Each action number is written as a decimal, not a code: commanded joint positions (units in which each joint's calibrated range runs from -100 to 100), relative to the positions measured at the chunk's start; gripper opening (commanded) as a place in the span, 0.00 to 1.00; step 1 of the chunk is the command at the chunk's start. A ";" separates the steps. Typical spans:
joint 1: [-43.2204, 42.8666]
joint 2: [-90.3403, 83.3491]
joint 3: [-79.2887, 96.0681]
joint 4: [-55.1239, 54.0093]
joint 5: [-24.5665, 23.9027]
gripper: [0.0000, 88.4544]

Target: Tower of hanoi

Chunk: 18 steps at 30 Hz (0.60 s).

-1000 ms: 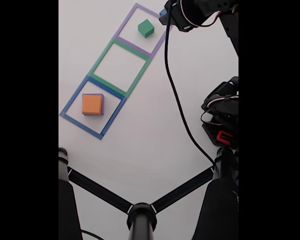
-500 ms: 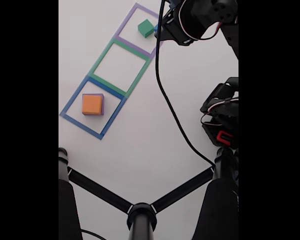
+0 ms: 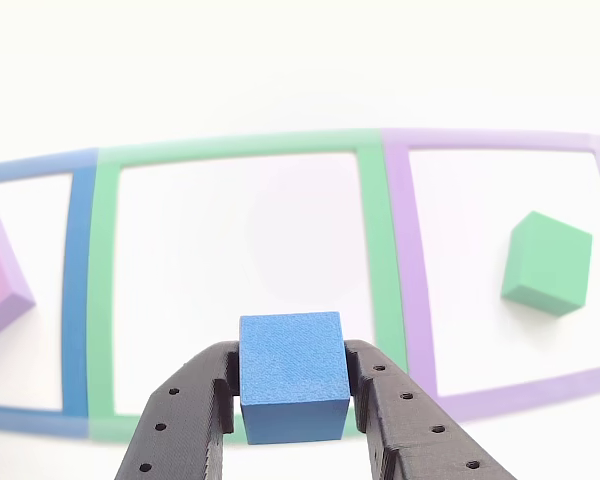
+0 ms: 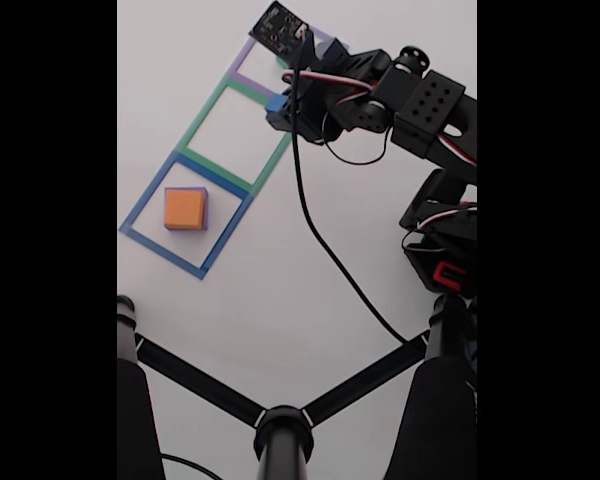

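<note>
- At 6 o'clock of the other view, the black two-finger gripper [image 3: 292,385] is closed onto the small matte blue cube [image 3: 291,375]; one perforated finger [image 3: 185,425] presses its L face, the other its R face, cube upright w/ top face showing.
- Behind the cube in that view: green taped square outline [image 3: 378,245], centre of frame, white table [image 3: 280,60] inside it bare.
- At 3 o'clock of that view, purple taped square outline [image 3: 412,270] w/ the matte green cube [image 3: 547,262] sitting inside, turned corner-on, well apart from the gripper.
- At 9 o'clock, blue taped square outline [image 3: 78,290]; inside it, edge of the flat matte purple block [image 3: 2,275] cut off by the frame, a sliver of orange at its L side – too little to tell more.
- Fixed view: gripper [image 4: 277,108] sits at approx 12 o'clock, blue cube [image 4: 276,102] between the fingers, just over the R edge of the green outline [image 4: 202,122], near where it meets the purple outline [image 4: 242,58].
- Arm's wrist w/ circuit board covers most of the purple outline in the fixed view.
- At 9 o'clock of the fixed view, blue outline [image 4: 145,205] holds the square matte orange block [image 4: 184,208] stacked on the purple block [image 4: 204,208], only a thin purple rim visible at top & R.
- Black cable [image 4: 325,250] trails from the wrist toward 4 o'clock across the table [image 4: 280,300].
- Black tripod-like stand [image 4: 280,425] at 6 o'clock.
</note>
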 commanded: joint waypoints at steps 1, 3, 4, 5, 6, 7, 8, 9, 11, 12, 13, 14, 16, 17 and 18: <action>-1.47 3.97 8.89 -25.57 0.00 0.04; -1.78 7.34 11.44 -33.50 0.00 0.04; -1.85 9.02 12.35 -36.90 0.00 0.04; -1.93 10.70 13.44 -40.46 0.00 0.04; -1.93 12.79 14.62 -44.42 0.00 0.04; -2.00 14.79 15.53 -47.91 0.00 0.04; -2.00 17.11 16.44 -51.63 0.00 0.04; -2.08 19.36 17.16 -55.43 0.00 0.04; -2.16 23.68 18.07 -61.83 0.00 0.04; -2.16 25.85 18.44 -64.58 0.00 0.04; -2.08 27.61 18.71 -66.84 0.00 0.04; -2.08 29.29 18.80 -68.95 0.00 0.04; -2.23 32.34 18.98 -72.67 0.00 0.04; -2.46 33.46 18.98 -74.13 0.00 0.04; -2.61 34.66 18.98 -75.75 0.00 0.04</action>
